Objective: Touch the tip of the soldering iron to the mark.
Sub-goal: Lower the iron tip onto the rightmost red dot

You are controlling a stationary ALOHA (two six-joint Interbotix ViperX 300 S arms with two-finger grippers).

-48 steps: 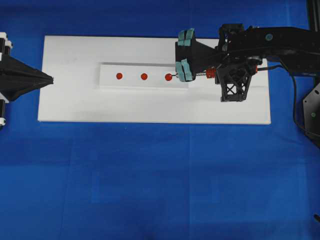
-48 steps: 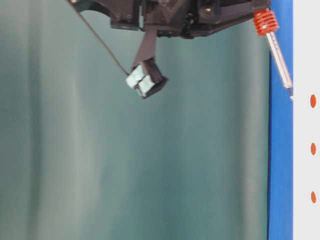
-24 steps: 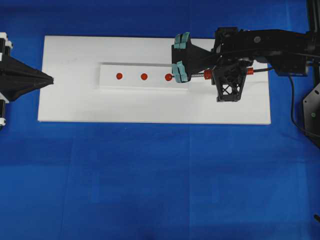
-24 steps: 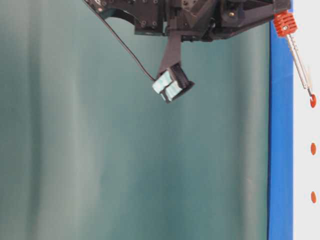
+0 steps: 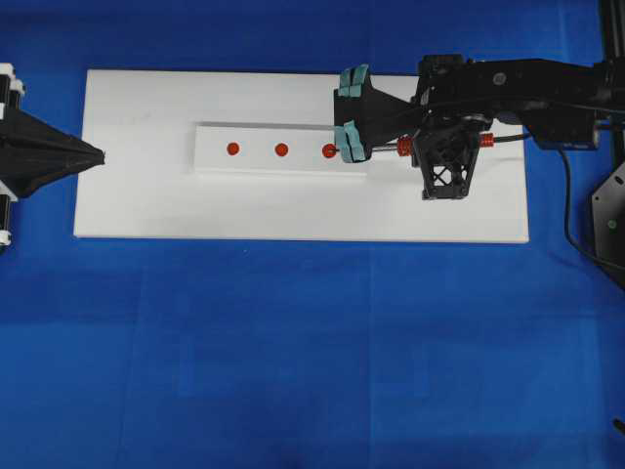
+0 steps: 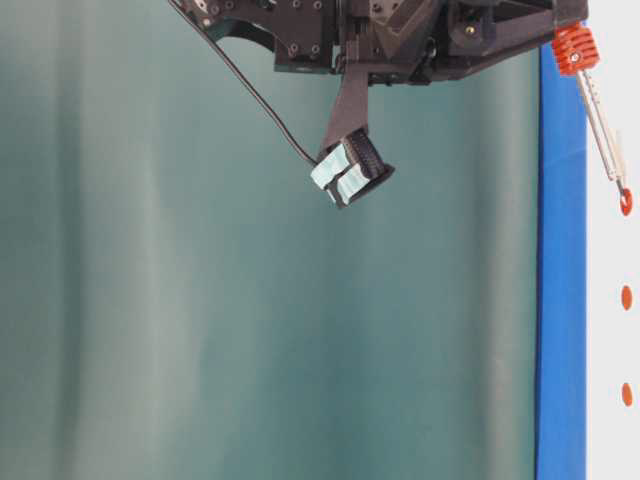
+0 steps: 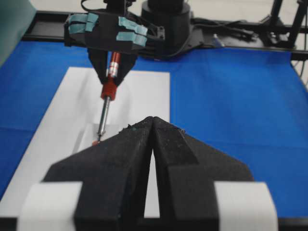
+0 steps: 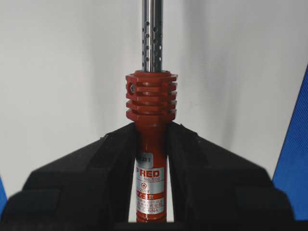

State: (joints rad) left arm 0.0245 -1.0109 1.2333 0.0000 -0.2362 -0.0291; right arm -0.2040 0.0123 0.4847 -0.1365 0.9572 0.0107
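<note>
- While the right gripper [image 8: 152,159] pinches the red handle of the soldering iron [image 8: 151,144], the shaft slopes down toward the raised white strip [image 5: 264,164] on the white board [image 5: 146,205], and the tip [image 6: 624,193] sits at the nearest of three red marks [image 6: 626,203]; the side view suggests contact, though actual touch cannot be confirmed.
- The left gripper [image 7: 150,144] hangs at the far end of the board with its jaws pressed together, holding nothing, well apart from the iron.
- One risk, as a judgement: if the arm pushes lower, the thin shaft could bend or the handle could slide between the jaws, since the grip is only on a smooth round barrel.
- Another: a small sideways drift could carry the tip off the mark, because the dot is small and the iron is long.
- The black cord [image 5: 508,138] trails back along the arm; a tug from it could twist the iron in the grip.
- The handle label reads "RED" with "No. 500" under it, and "CHINA" lower down; the rest of the print is too small to read.
</note>
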